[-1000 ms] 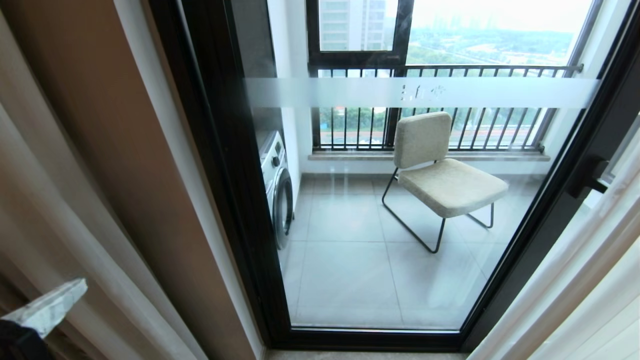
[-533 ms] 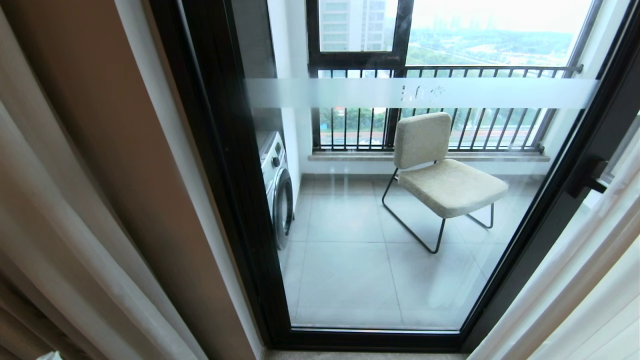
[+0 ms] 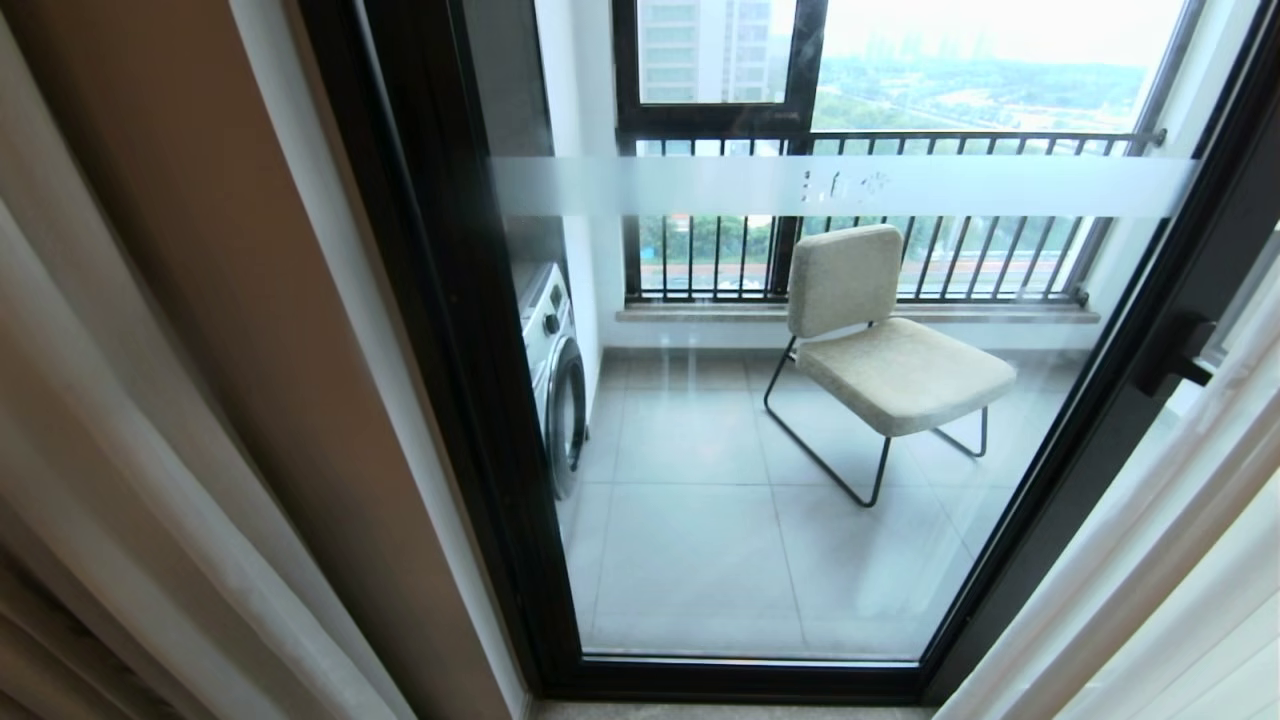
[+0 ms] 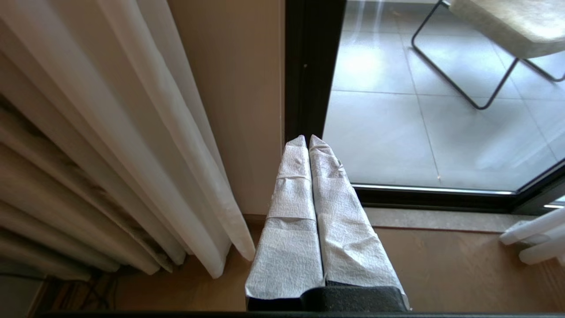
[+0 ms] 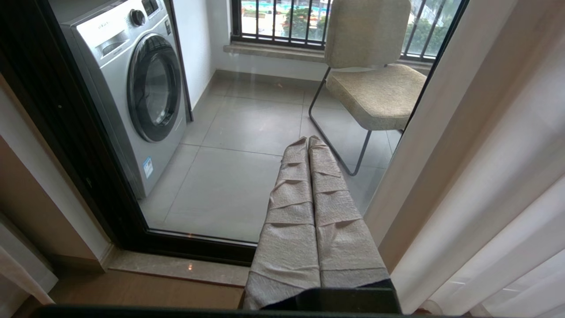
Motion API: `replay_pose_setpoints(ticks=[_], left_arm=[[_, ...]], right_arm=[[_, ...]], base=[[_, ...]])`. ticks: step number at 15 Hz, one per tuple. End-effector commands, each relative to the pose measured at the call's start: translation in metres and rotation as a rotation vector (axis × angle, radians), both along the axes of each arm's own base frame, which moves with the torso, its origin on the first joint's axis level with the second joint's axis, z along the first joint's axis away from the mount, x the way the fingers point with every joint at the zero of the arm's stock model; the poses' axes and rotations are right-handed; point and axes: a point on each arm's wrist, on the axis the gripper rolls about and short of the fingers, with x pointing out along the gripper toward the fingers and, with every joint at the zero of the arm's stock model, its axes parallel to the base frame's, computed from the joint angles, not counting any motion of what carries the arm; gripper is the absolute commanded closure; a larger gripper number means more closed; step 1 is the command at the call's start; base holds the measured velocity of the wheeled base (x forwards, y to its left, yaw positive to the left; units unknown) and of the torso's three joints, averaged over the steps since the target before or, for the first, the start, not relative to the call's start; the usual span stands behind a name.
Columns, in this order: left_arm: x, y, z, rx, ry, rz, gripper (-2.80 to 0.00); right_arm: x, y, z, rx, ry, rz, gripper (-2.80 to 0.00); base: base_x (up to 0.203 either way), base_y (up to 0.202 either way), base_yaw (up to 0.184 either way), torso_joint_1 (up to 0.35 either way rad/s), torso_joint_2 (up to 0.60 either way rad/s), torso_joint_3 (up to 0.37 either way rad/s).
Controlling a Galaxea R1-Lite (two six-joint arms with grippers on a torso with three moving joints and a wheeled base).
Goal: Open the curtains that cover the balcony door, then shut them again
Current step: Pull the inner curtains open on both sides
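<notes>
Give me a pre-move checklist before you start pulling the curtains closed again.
1. Balcony door uncovered: ok, glass fully exposed.
2. Curtains gathered at both sides: ok, the other bunch hangs on the right.
3. Left gripper free: ok, shut on nothing, beside the left curtain without touching it.
4. Right gripper free: ok, shut and empty, next to the right curtain.
5. Grippers ready to grasp fabric: not ok, both need opening first.
6. Curtain rail free: cannot tell, out of view.
</notes>
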Motion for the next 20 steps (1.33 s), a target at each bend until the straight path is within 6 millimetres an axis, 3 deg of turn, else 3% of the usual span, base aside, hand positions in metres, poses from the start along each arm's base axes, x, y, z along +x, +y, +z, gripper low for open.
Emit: replay_pose_setpoints(ticks=[1,6,20], left_arm=[[-0.004,0.000,0.000,-0.001,-0.055,-0.033,0.00],[-0.020,0.000,-0.003,0.001,-0.252,-0.011,0.00],[-0.020,0.000,-0.003,0.000,-0.259,-0.009,0.00]], right_arm=[[0.000,0.000,0.000,-0.001,-0.001,0.000,0.00],[0.000,0.000,0.000,-0.001,0.002,0.000,0.00],[0.000,0.000,0.000,-0.001,0.000,0.001,0.00]], base=[[0.000,0.000,0.000,0.000,0.00,0.000],[0.000,0.000,0.000,0.000,0.00,0.000],[0.000,0.000,0.000,0.000,0.00,0.000]])
